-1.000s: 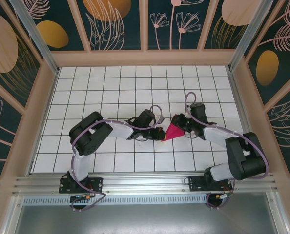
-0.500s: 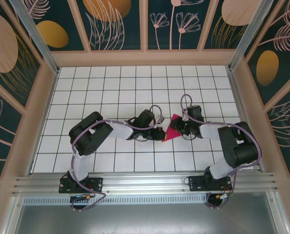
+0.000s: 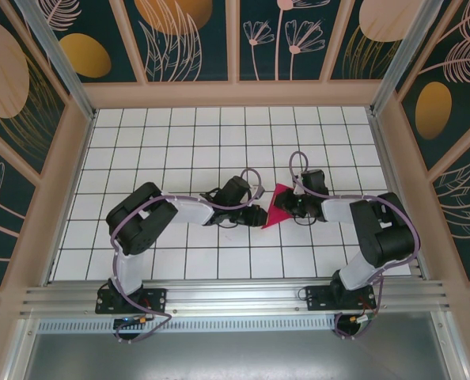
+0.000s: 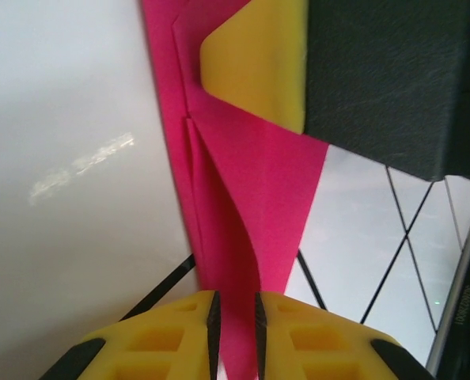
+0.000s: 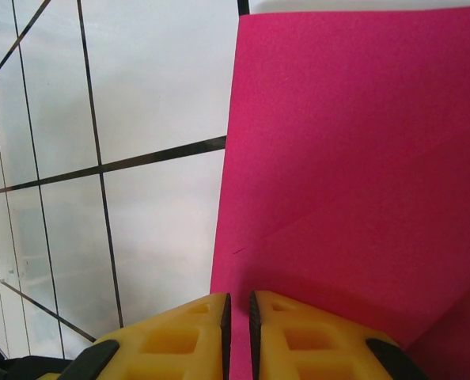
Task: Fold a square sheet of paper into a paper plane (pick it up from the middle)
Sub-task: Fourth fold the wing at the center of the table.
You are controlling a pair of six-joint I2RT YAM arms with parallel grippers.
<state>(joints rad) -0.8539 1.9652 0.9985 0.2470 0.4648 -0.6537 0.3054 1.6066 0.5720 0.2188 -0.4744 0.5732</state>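
So the pink paper (image 3: 278, 209) is folded down to a triangle, a bit right of the middle of the tiled table (image 3: 180, 134), with its tip pointing to about 7 o'clock. The left gripper (image 3: 256, 215) is at its 9 o'clock and the right gripper (image 3: 289, 207) at its 3 o'clock, both right up against it. Both have their fingers nearly together, just a thin slot. Pink shows in the left one's slot, but I honestly can't tell if either is actually pinching it.
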